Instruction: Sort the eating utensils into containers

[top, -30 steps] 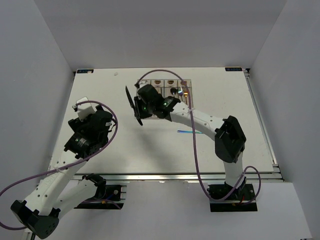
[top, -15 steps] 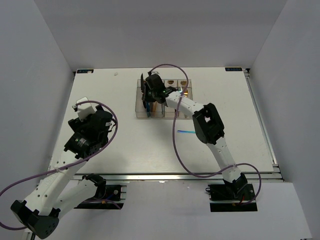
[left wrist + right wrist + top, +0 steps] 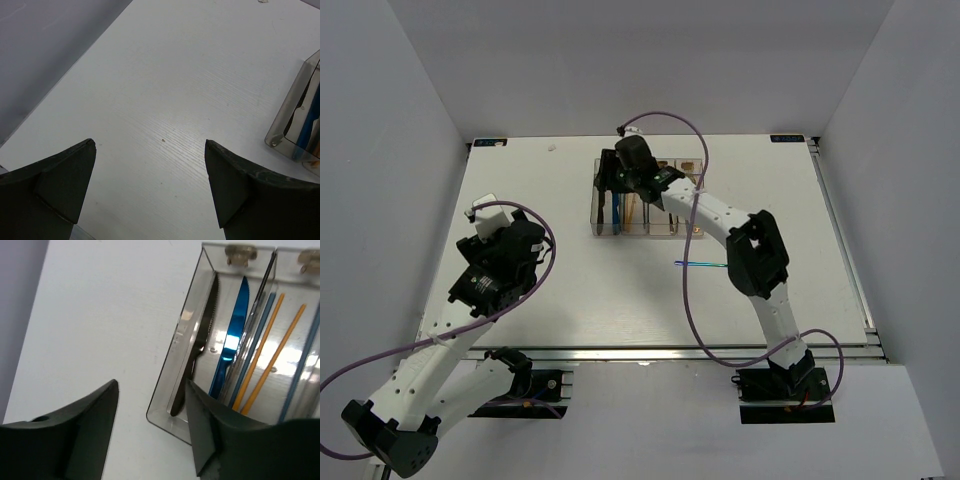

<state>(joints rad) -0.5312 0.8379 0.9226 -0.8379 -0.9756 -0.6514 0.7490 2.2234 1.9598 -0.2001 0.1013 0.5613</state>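
Right wrist cam: serrated black knife (image 3: 197, 355) and shiny blue knife (image 3: 231, 340) lie side by side in the end clear bin (image 3: 186, 320), with the tan chopsticks (image 3: 272, 365) next door. Right claw (image 3: 152, 390) is spread wide and empty, and so is the left claw (image 3: 150, 145) over the white worktop (image 3: 175, 75).

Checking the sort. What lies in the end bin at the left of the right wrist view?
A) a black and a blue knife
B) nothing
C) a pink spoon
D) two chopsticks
A: the black knife and blue knife lie side by side in that bin.
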